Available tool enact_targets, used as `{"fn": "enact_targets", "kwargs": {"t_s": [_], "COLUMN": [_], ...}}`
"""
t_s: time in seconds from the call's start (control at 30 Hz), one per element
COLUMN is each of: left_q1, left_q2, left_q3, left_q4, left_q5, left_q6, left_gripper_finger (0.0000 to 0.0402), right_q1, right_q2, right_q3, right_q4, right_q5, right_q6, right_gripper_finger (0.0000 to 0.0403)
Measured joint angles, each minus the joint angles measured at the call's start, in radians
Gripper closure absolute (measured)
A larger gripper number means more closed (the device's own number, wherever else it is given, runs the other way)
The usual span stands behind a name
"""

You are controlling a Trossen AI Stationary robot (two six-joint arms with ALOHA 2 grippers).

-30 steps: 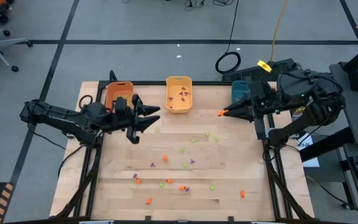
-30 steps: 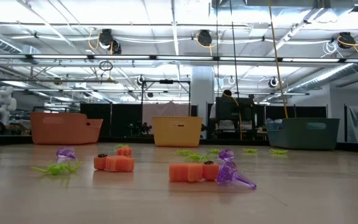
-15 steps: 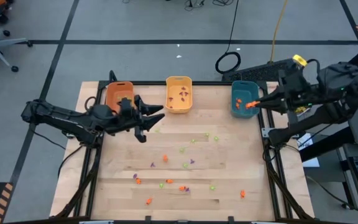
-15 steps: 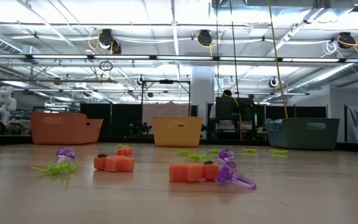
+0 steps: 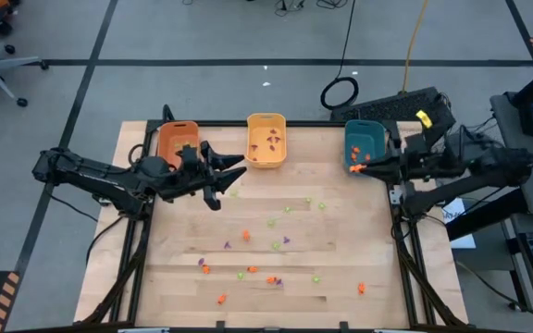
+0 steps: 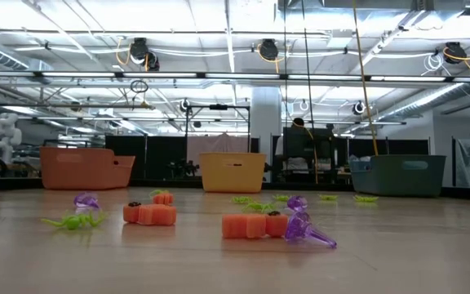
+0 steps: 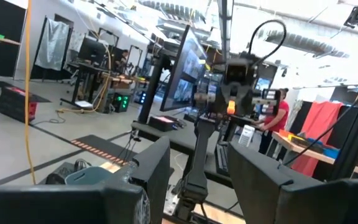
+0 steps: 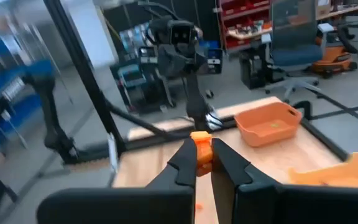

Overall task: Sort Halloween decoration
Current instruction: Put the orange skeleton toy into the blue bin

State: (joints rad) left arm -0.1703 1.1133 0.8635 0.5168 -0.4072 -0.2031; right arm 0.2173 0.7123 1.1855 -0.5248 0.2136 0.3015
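Tiny orange, green and purple Halloween trinkets (image 5: 276, 246) lie scattered over the wooden table; the low view shows them close up (image 6: 254, 225). Orange (image 5: 176, 141), yellow (image 5: 266, 139) and teal (image 5: 364, 146) bins stand along the far edge. My right gripper (image 5: 357, 168) is shut on one orange trinket (image 8: 201, 144) at the teal bin's near end. My left gripper (image 5: 232, 171) hangs open with nothing between its fingers, between the orange and yellow bins, and shows in its own wrist view (image 7: 194, 168). My right gripper pinches the orange trinket's lower part (image 8: 201, 153) between the free ends of its two fingers. The fingers come about level from the table's right side, pointing left. The trinket sticks up past the fingertips and is lifted clear of table and bin.
The yellow bin holds a few purple trinkets (image 5: 271, 141). A black frame runs round the tabletop (image 5: 248, 208). Cables and a dark box lie on the floor behind the far edge (image 5: 340, 92).
My right gripper, still shut on the orange trinket, has drawn back from over the table toward the right edge to the teal bin, and its arm has folded back and sunk. The trinkets on the table lie as before.
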Motion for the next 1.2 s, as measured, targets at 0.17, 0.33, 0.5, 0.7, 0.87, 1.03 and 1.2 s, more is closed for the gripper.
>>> {"fn": "enact_targets", "kwargs": {"t_s": [0.17, 0.33, 0.5, 0.7, 0.87, 1.03, 1.2], "left_q1": [0.000, 0.000, 0.000, 0.000, 0.000, 0.000, 0.000], "left_q2": [0.000, 0.000, 0.000, 0.000, 0.000, 0.000, 0.000], "left_q3": [0.000, 0.000, 0.000, 0.001, 0.001, 0.002, 0.002], "left_q4": [0.000, -0.001, -0.003, -0.048, -0.131, -0.163, -0.162], "left_q5": [0.000, 0.028, 0.037, 0.042, 0.090, 0.091, 0.091], "left_q6": [0.008, 0.007, 0.002, 0.002, 0.008, 0.009, 0.079], "left_gripper_finger": [0.0237, 0.0237, 0.0237, 0.0237, 0.0237, 0.0237, 0.0237], "right_q1": [0.000, 0.000, 0.000, 0.000, 0.000, 0.000, 0.000], "right_q2": [-0.059, -0.097, -0.112, -0.112, -0.114, -0.124, -0.125], "right_q3": [-0.178, -0.344, -0.447, -0.462, -0.462, -0.462, -0.462], "right_q4": [0.169, 0.368, 0.459, 0.462, 0.462, 0.466, 0.469], "right_q5": [-0.001, -0.001, 0.016, 0.058, 0.076, 0.078, 0.078], "right_q6": [0.091, 0.201, 0.269, 0.287, 0.280, 0.316, 0.498], "right_gripper_finger": [0.0397, 0.0397, 0.0397, 0.0397, 0.0397, 0.0397, 0.0397]}}
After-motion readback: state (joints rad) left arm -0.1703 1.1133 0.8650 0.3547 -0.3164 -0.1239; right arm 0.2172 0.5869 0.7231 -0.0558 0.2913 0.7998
